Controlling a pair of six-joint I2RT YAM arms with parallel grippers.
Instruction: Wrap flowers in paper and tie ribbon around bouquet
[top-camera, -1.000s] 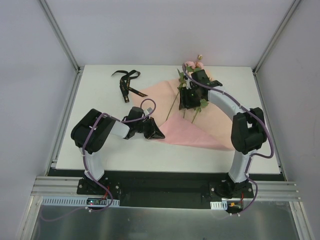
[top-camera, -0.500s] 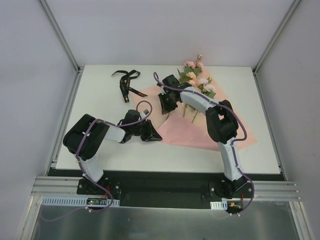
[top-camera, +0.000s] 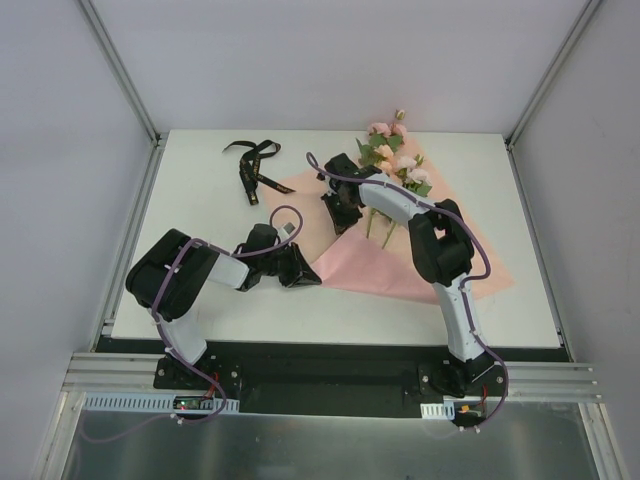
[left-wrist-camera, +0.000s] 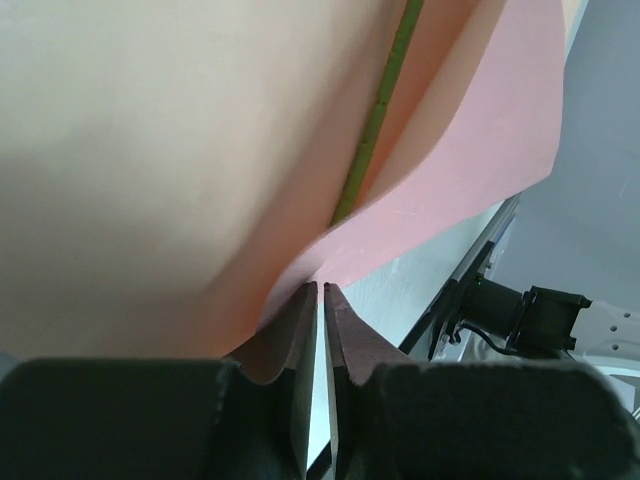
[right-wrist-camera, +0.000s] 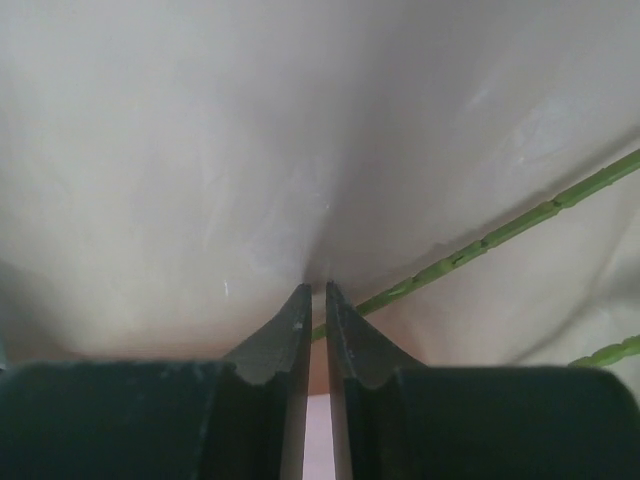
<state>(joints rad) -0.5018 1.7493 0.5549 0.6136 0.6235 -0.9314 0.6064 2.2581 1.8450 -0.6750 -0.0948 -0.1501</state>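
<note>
The pink paper (top-camera: 395, 268) lies spread on the white table, and the flowers (top-camera: 396, 160) rest on its far end with their green stalks running toward me. My left gripper (top-camera: 311, 272) is low at the paper's near left corner. In the left wrist view its jaws (left-wrist-camera: 320, 288) are shut on the paper (left-wrist-camera: 470, 150) edge, which lifts over a stalk (left-wrist-camera: 380, 110). My right gripper (top-camera: 341, 218) is on the paper's upper left part, shut (right-wrist-camera: 315, 288) on a pinch of paper (right-wrist-camera: 200, 150) beside a stalk (right-wrist-camera: 500, 235). The black ribbon (top-camera: 252, 170) lies loose at the back left.
The right arm's elbow (top-camera: 440, 245) hangs over the right part of the sheet. Metal frame posts (top-camera: 125, 75) and grey walls close in the table on three sides. The table's near edge (top-camera: 330, 345) runs just in front of both arm bases.
My right arm has swung left from the flowers to the paper's upper left part and its jaws have closed there. The left gripper stayed at the paper's corner, shifting slightly.
</note>
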